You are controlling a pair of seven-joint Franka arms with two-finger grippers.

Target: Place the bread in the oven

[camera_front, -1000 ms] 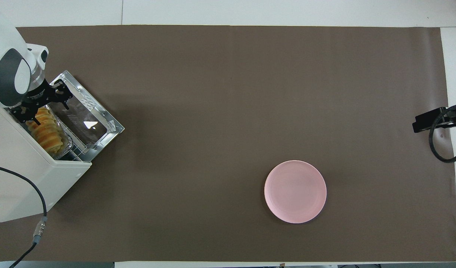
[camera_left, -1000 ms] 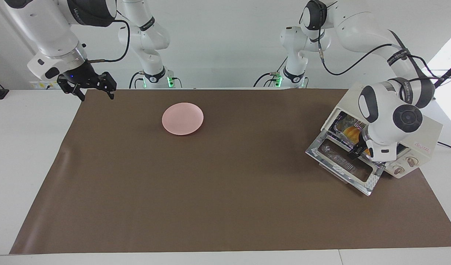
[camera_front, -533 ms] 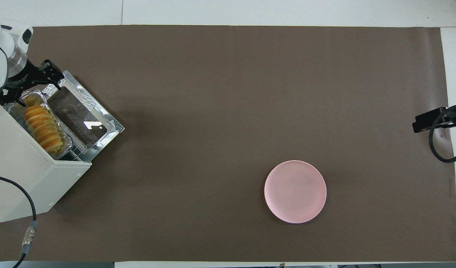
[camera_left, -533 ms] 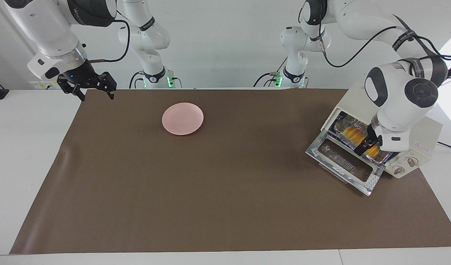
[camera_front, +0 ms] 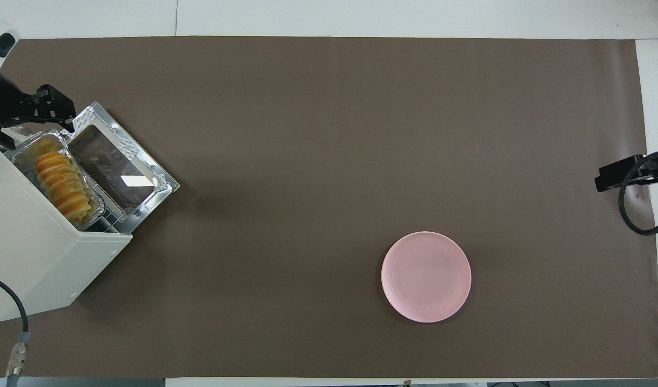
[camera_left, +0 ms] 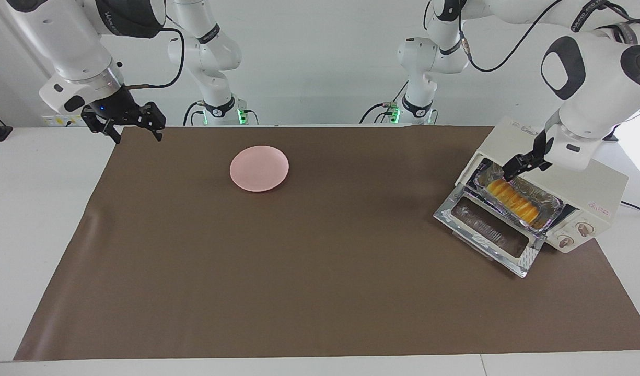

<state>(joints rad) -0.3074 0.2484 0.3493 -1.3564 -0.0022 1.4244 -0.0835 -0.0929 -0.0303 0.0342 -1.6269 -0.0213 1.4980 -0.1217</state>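
1. In the facing view, the oven (camera_left: 586, 183) stands at the left arm's end of the table, with its glass door (camera_left: 489, 230) dropped flat open onto the brown mat (camera_left: 320, 261).
2. A silver foil tray (camera_left: 547, 206) lies in the oven's mouth on the rack, and the bread (camera_left: 513, 197) lies along the tray, inside its rim.
3. The left gripper (camera_left: 523, 164) hangs in the air over the end of the tray farther from the robots. It is clear of both bread and foil, and its fingers stand apart around nothing.
4. The pink plate (camera_left: 259, 168) lies bare on the mat toward the right arm's end of the table, well apart from the oven.
5. The right gripper (camera_left: 134, 125) hovers over the edge of the mat at the right arm's end, farther from the robots than the plate, where this arm waits. Its fingers are spread and it holds nothing.
6. In the overhead view, the oven (camera_front: 33, 242) has the bread (camera_front: 63, 185) resting in the foil tray (camera_front: 22, 156) just inside its opening, with the open door (camera_front: 119, 172) lying beside the tray on the mat (camera_front: 329, 161).
7. The left gripper (camera_front: 25, 110) shows above the tray's end that lies farther from the robots in this view. Its black fingers are parted and it grips nothing.
8. The plate (camera_front: 426, 277) holds nothing.
9. Only part of the right gripper (camera_front: 624, 173) shows at the mat's edge at the right arm's end, and its opening cannot be told from this view.
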